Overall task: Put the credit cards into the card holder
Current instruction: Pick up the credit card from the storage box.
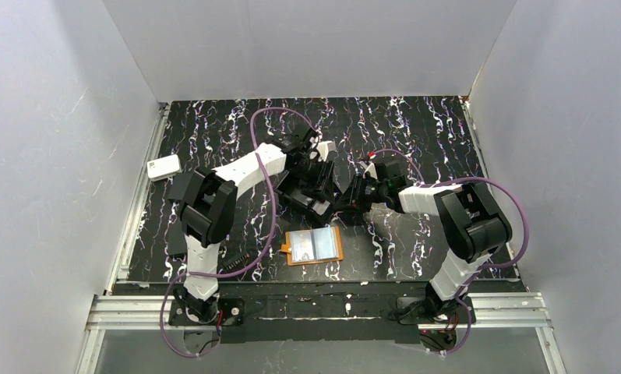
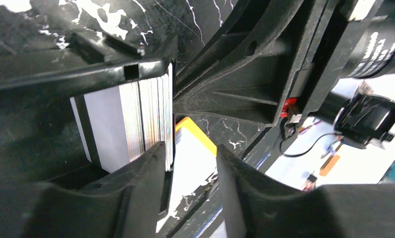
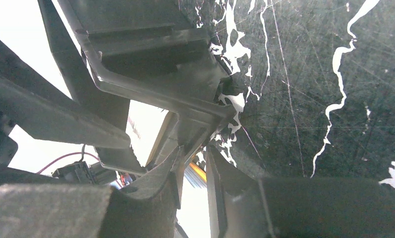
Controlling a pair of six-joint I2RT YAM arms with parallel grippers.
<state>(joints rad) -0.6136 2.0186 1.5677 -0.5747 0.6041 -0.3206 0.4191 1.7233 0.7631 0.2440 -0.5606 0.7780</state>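
Your credit cards (image 2: 145, 116) stand on edge as a packed stack inside the black tray (image 2: 86, 69). The tray is off the bench (image 1: 416, 132) and tipped, near the middle of the workspace, and that tilt looks meant to turn the card edges toward your left end effector (image 2: 190, 151). That end effector is narrowly apart and holds nothing. One finger lies against the outermost cards on its 9 o'clock side, and the gap beside it shows only background, so I judge the aim is to peel a single card off the stack. Your right end effector (image 3: 194, 154) is narrow and pinched on a wall of the tray, which is evidently what holds the tray up and steady. The card holder (image 1: 315, 245) lies open and flat on the bench, at 6 o'clock from where the two end effectors meet, with its pockets up to receive a card. The overhead view gives you that layout, plus a white rounded box (image 1: 164, 167) far off at 9 o'clock, but there the arms hide the cards only partly. Only the left wrist view shows the finger contact. The right wrist view shows the tray grip, with a sliver of orange through the finger gap.
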